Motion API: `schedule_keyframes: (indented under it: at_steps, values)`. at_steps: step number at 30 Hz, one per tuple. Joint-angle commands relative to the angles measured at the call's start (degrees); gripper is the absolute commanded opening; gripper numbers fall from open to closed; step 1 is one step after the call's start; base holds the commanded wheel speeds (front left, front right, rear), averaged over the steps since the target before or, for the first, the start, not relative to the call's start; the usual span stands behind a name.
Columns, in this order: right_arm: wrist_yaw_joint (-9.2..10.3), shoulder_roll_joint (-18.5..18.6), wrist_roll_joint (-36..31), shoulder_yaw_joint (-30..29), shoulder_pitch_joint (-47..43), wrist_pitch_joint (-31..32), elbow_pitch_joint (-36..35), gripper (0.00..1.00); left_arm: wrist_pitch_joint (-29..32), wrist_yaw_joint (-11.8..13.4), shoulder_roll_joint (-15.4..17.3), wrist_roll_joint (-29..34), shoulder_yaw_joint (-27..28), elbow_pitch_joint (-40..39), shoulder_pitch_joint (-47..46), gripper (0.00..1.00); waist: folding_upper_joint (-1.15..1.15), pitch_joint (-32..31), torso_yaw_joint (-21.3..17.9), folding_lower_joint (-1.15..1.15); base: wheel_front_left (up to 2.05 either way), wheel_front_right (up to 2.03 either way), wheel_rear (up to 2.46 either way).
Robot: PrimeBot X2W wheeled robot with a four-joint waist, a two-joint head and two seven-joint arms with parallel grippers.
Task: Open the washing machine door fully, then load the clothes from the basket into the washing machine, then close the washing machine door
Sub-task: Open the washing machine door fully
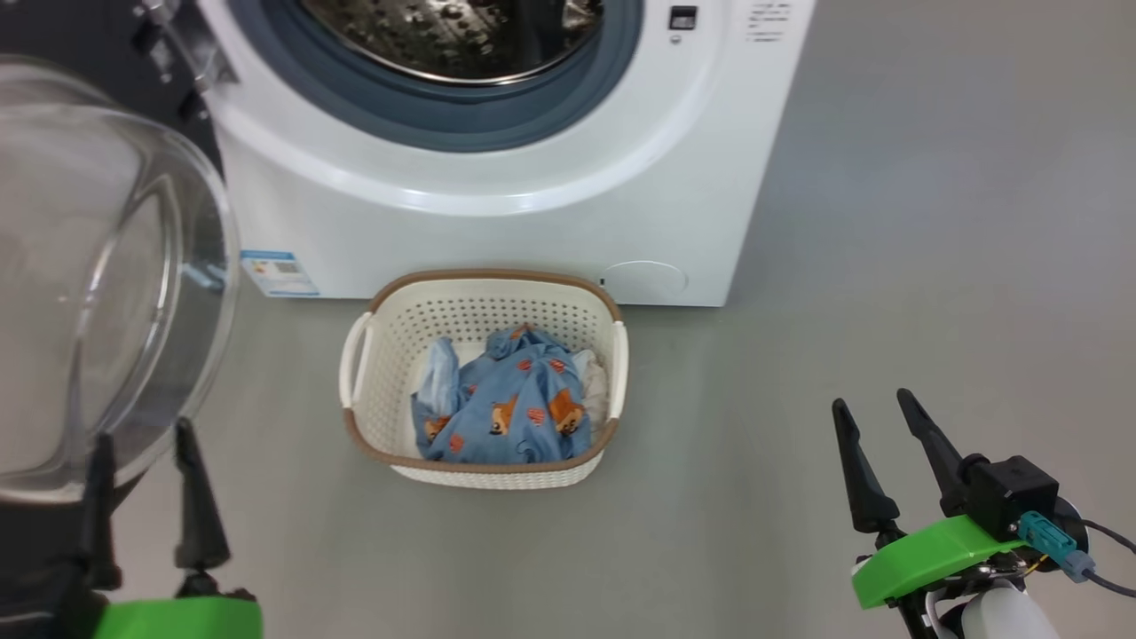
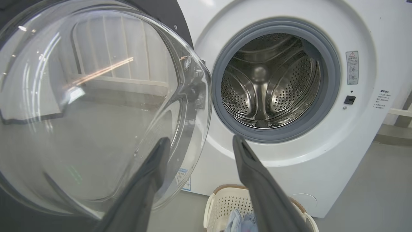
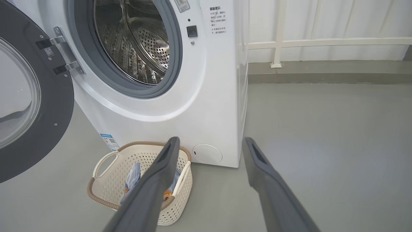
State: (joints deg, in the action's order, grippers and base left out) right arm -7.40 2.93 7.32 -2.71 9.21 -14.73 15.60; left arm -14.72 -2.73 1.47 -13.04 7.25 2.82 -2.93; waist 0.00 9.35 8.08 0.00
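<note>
The washing machine [image 1: 497,222] stands at the top of the head view, and its door [image 1: 98,266] is swung out to the left with the clear glass bowl bulging toward me. On the floor in front of the machine sits the cream basket [image 1: 484,288], holding the blue bear-print clothes [image 1: 515,399]. My left gripper [image 1: 142,433] is open at the lower left, its fingers just below the door's bowl with nothing between them. My right gripper [image 1: 871,399] is open over bare floor, right of the basket. The left wrist view shows the door [image 2: 96,106], the steel drum [image 2: 270,80] and the basket [image 2: 225,199].
Grey floor [image 1: 932,222] spreads to the right of the machine. In the right wrist view a white railing [image 3: 322,42] and a low kerb run along the back wall. The open door [image 3: 61,106] juts out on the machine's left, hung on its metal hinge [image 3: 61,51].
</note>
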Motion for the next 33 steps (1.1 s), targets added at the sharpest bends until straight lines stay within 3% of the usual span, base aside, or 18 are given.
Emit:
schedule_keyframes:
  at_steps: [1, 16, 23, 33]
  values:
    - [-0.09, 0.0, 0.7, 1.7, -0.5, -0.3, -1.9, 1.0, -0.3, 0.3, 1.4, 0.3, 0.8, -2.1, 0.1, 1.0, 0.0, -0.5, -1.7, 0.0, 0.0, 0.0, 0.0]
    - [-0.09, 0.0, 1.2, 3.2, -3.9, -0.3, -8.1, 1.0, -0.3, 1.2, 1.4, 2.4, -2.6, -1.7, 4.4, 1.0, 0.0, -2.7, -7.8, 0.0, 0.0, 0.0, 0.0]
    - [-0.09, 0.0, 1.4, 2.8, -5.2, -0.3, -9.3, 1.0, -0.3, 0.5, 1.4, 1.8, -3.2, -3.4, 5.6, 1.0, 0.0, -3.2, -8.5, 0.0, 0.0, 0.0, 0.0]
    - [-0.09, 0.0, 1.1, 2.3, -5.9, -0.3, -10.3, 1.0, -0.3, 1.3, 1.4, 3.2, -3.6, -3.0, 6.8, 1.0, 0.0, -4.1, -8.3, 0.0, 0.0, 0.0, 0.0]
